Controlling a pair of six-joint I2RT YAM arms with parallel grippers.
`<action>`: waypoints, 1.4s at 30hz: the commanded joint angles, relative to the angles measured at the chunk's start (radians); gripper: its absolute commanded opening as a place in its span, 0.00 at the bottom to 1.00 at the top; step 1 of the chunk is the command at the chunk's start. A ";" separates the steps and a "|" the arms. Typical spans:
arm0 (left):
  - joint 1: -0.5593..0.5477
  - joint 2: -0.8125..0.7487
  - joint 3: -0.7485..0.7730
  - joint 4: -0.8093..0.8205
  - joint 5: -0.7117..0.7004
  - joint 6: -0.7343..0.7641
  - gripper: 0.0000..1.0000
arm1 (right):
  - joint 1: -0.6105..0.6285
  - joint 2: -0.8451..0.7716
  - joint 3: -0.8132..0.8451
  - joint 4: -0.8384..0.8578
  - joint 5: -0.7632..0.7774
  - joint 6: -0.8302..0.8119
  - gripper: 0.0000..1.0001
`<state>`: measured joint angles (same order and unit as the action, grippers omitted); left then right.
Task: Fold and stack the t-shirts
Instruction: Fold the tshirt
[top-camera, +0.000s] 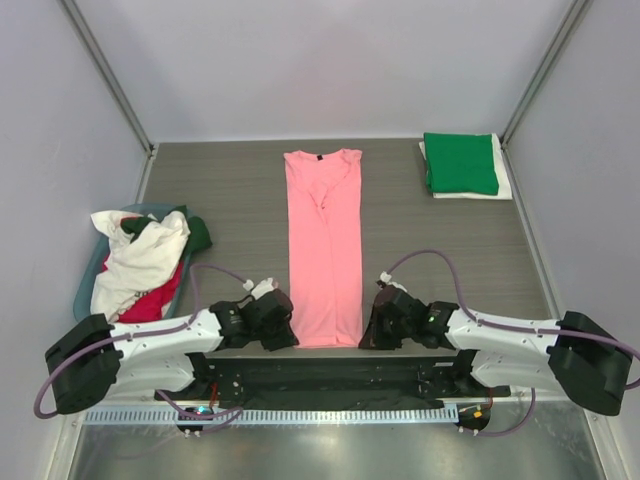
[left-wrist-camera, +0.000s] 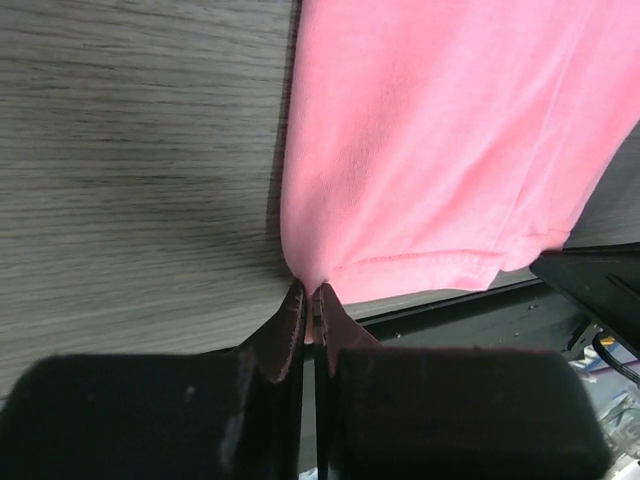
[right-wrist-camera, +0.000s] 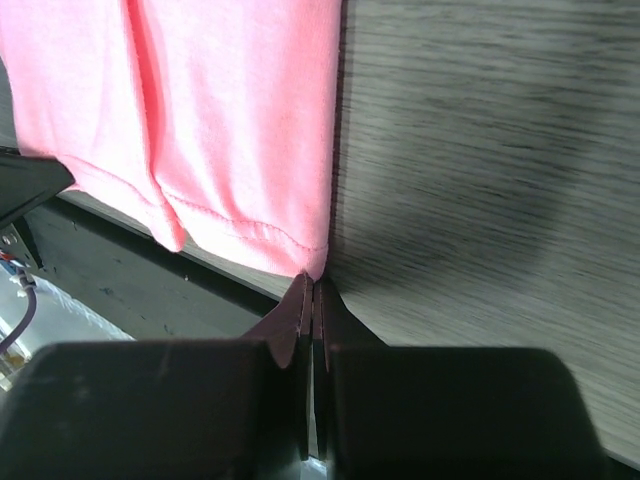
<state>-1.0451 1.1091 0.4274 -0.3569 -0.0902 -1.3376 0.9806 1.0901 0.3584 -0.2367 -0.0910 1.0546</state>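
Note:
A salmon-pink t-shirt (top-camera: 323, 250) lies folded into a long strip down the middle of the table, neck with dark label at the far end. My left gripper (top-camera: 283, 335) is shut on the strip's near-left hem corner; cloth shows pinched between its tips in the left wrist view (left-wrist-camera: 311, 290). My right gripper (top-camera: 368, 336) is shut on the near-right hem corner, seen in the right wrist view (right-wrist-camera: 313, 281). A folded bright green t-shirt (top-camera: 460, 163) lies on a folded white one (top-camera: 503, 183) at the far right. White and red shirts (top-camera: 137, 265) are heaped in the tub.
A teal plastic tub (top-camera: 88, 280) stands at the left with a dark green cloth (top-camera: 198, 233) hanging over its rim. The black base rail (top-camera: 320, 378) runs along the table's near edge. Grey walls close in the sides and back.

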 joint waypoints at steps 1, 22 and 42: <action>-0.001 -0.046 -0.001 -0.039 -0.022 -0.015 0.00 | 0.006 -0.045 -0.022 -0.016 0.023 0.011 0.01; 0.002 -0.072 0.414 -0.485 -0.243 0.056 0.01 | -0.002 -0.106 0.356 -0.292 0.316 -0.099 0.01; 0.479 0.434 0.944 -0.422 -0.043 0.560 0.02 | -0.330 0.434 0.938 -0.326 0.263 -0.433 0.01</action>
<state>-0.5976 1.4975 1.3079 -0.7998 -0.1822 -0.8753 0.6697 1.4822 1.2198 -0.5667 0.1829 0.6865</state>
